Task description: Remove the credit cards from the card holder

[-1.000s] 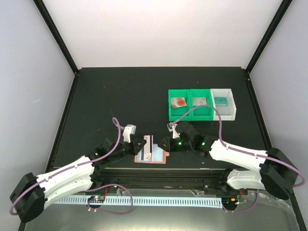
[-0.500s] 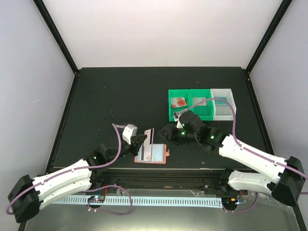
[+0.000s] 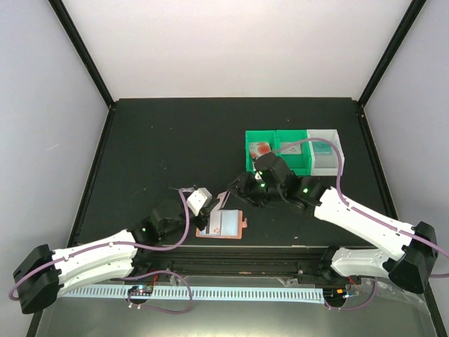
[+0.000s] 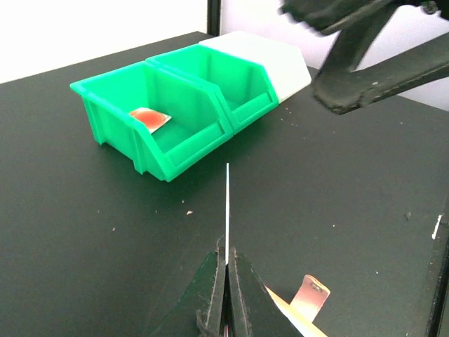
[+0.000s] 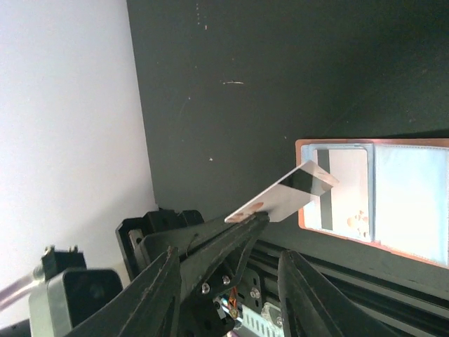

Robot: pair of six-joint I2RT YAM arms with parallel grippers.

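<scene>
Left tool (image 3: 212,208): shut tight, pinching one credit card (image 3: 223,201) by its low edge. Holds it up in the air, tilted, clear of the card holder (image 3: 226,225). From the left wrist, only the thin edge of that card to see, straight up out of the pinch.

Right tool (image 3: 238,187): fingers apart, nothing in them. Hangs just behind and to the right of the raised card, close but not touching.

Under both, the card holder, open and flat, close to the near edge of the worktop (image 3: 154,140), right by the front rail. In one pocket, a second card (image 5: 342,188), whitish with a dark stripe and small reddish marks. Snap tab (image 4: 309,293) sticking out on the right side.

Further back and right, three bins in a row: green bin (image 3: 258,167) with a red-marked card (image 3: 261,148) inside, middle green bin (image 3: 295,166), white bin (image 3: 330,167).

Lots of bare black worktop to the left and behind. Tight room only between the raised card, the right tool and the bins.

Against a second ago: card higher, up off the holder. Left tool further right. Right tool pulled back from the holder's right edge toward the bins, and wider open. Holder in the same spot.
</scene>
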